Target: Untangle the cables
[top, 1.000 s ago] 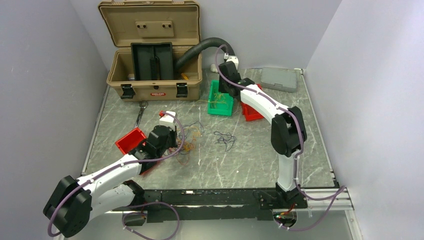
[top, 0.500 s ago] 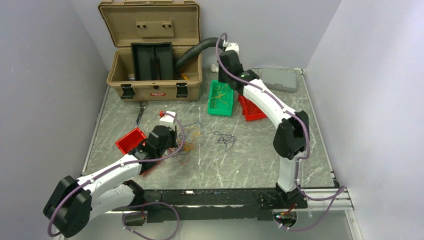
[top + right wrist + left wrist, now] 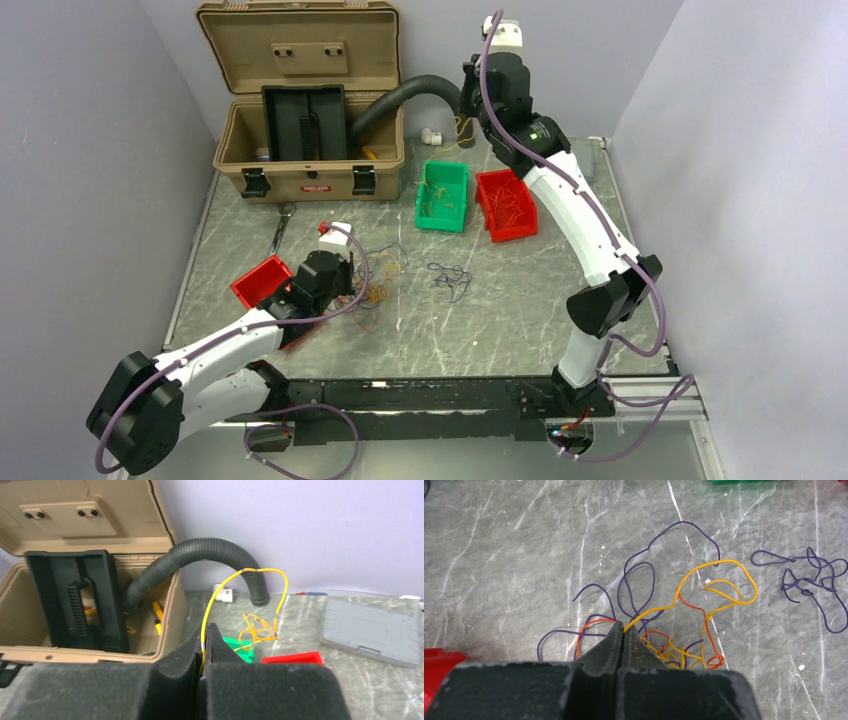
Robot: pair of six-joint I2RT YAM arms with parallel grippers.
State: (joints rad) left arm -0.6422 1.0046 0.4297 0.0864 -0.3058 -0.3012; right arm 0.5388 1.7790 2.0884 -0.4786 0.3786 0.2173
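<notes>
A tangle of thin yellow, orange and purple cables (image 3: pixel 378 280) lies on the marble table in front of my left gripper (image 3: pixel 345 285). In the left wrist view the left gripper (image 3: pixel 624 627) is shut on a yellow strand (image 3: pixel 724 564) at the edge of the tangle. A separate purple cable (image 3: pixel 814 580) lies to the right; it also shows in the top view (image 3: pixel 450 278). My right gripper (image 3: pixel 468 105) is raised high at the back. It is shut (image 3: pixel 205 627) on a yellow cable (image 3: pixel 260 571) whose looped end hangs free in the air.
A green bin (image 3: pixel 462 200) and a red bin (image 3: pixel 510 236) hold more wires at the back. Another red bin (image 3: pixel 262 280) sits by the left arm. An open tan toolbox (image 3: pixel 300 100), a black corrugated hose (image 3: pixel 400 100), a grey case (image 3: pixel 372 630) and a wrench (image 3: pixel 280 225) are also here.
My right arm has risen from the green bin, up and back, lifting a yellow cable into the air. The left arm has not moved.
</notes>
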